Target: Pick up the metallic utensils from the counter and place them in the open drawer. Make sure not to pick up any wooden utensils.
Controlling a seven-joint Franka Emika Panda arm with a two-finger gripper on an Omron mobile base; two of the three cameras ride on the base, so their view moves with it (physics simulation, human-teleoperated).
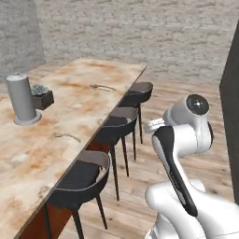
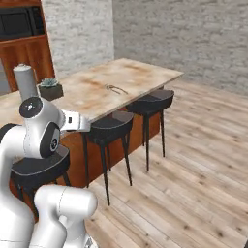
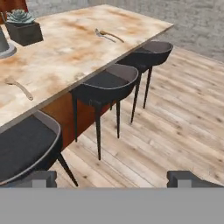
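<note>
We see the counter [image 1: 70, 116] running long and narrow away from us, its marbled slab overhanging three dark stools [image 1: 84, 179] tucked along its right edge. Our gripper [image 3: 111, 179] hangs over the wooden floor [image 3: 175, 122] off that edge, near the stools, its two dark tips standing wide apart with nothing between them.

On the slab, two utensils, one tan and one silvery-grey, lie together toward the far end, close to the right edge above the farthest stool [image 1: 140, 91]. A third thin utensil [image 1: 68, 137] lies nearer, also close to the right edge, about level with the gap between the near and middle stools. All three are small and blurred; from the hand view they look pale, two tan and one silvery-grey, and we cannot tell more of their make.

On the left part of the slab a grey cylinder [image 1: 21, 98] stands upright on a round base, with a small potted succulent [image 1: 41, 95] in a dark box just beside it on the far side.

To the right of the stools the plank floor lies broad up to the brick wall [image 1: 140, 32].
</note>
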